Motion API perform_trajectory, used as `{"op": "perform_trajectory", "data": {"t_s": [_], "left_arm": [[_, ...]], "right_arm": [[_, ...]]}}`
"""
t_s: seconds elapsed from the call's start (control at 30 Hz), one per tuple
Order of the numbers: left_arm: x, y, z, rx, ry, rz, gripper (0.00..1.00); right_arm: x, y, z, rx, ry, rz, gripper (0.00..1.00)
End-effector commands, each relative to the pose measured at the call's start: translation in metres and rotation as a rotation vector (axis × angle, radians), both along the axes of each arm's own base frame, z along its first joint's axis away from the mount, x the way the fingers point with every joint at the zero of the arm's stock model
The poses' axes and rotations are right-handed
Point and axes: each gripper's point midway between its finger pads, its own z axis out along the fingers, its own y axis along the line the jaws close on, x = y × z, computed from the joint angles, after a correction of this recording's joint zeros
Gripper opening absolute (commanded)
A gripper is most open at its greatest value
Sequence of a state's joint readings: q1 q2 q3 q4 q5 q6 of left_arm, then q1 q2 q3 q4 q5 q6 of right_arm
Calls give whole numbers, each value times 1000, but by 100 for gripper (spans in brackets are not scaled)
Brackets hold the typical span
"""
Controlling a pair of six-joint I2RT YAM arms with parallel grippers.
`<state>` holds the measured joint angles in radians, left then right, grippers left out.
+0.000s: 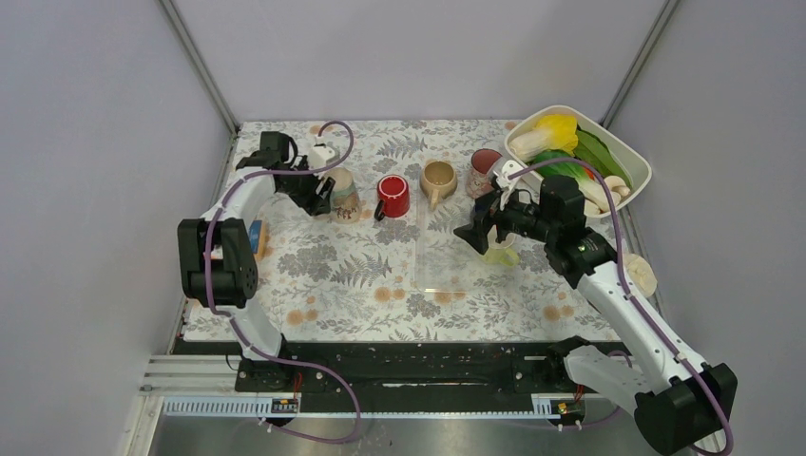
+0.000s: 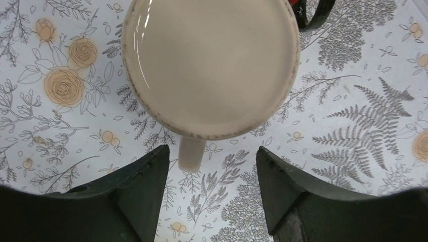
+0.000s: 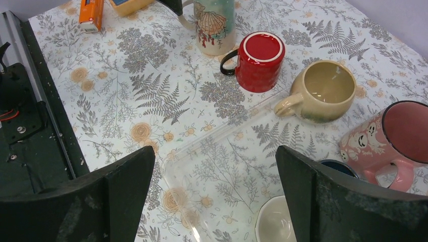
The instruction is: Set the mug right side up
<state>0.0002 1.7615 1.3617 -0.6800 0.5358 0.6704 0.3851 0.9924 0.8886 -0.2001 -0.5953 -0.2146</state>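
A red mug (image 1: 393, 196) with a black handle stands in the row of mugs, its white-ringed flat base facing up in the right wrist view (image 3: 260, 60). Left of it stands a tall cream mug with a seashell print (image 1: 342, 195). My left gripper (image 1: 318, 195) hangs open just left of that mug. In the left wrist view (image 2: 212, 166) the mug's round cream top (image 2: 209, 65) fills the frame and its handle (image 2: 192, 154) points between the fingers. I cannot tell whether that top is base or mouth. My right gripper (image 1: 472, 233) is open and empty over a clear tray (image 3: 222, 166).
A tan mug (image 1: 438, 180) and a pink mug (image 1: 485, 171) stand upright right of the red one. A small white cup (image 1: 501, 253) sits under the right gripper. A white basin of vegetables (image 1: 635, 161) is at the back right. An orange box (image 1: 257, 237) lies by the left arm.
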Motion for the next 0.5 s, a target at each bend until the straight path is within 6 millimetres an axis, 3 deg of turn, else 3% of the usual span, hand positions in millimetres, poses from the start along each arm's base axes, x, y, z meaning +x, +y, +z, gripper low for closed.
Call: {"op": "perform_trajectory", "data": {"t_s": [0.0,0.2,0.37,0.47], "left_arm": [[16,1,-10,70,-68,-29,66],[23,0,-17,83,-63,-38,63],[23,-10,-13,39,-67,-70,48],[22,-13,-12,39,-68,-74,34]], "right_arm": [[0,3,14,32,-73,29,99],[-2,1,12,41,-82,32,99],[-1,0,8,44,-74,31,99],[0,0,6,46,-68,31,99]]}}
